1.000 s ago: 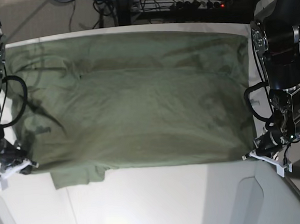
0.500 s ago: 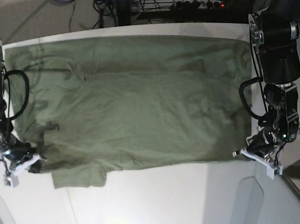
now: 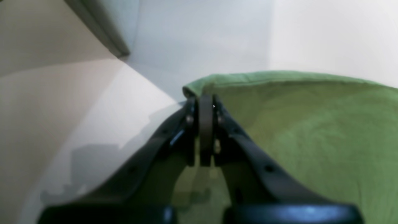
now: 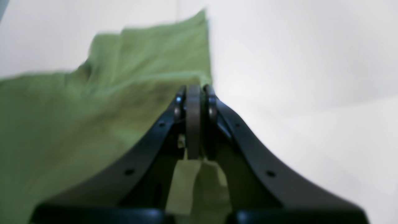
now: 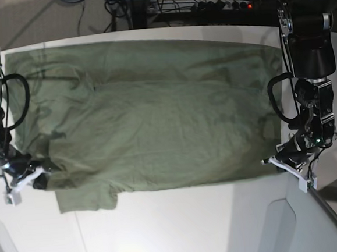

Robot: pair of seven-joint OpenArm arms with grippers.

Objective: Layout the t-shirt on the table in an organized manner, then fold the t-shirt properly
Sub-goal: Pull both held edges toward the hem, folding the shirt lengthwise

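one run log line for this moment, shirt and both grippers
t-shirt: spread on table | left gripper: shut on shirt corner | right gripper: shut on opposite corner

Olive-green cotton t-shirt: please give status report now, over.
Left gripper and right gripper both shut on olive-green cotton t-shirt edge. Shirt spread wide on white matte table. Nothing in the way.

One t-shirt (image 5: 150,116) — one table (image 5: 193,217) — two grippers
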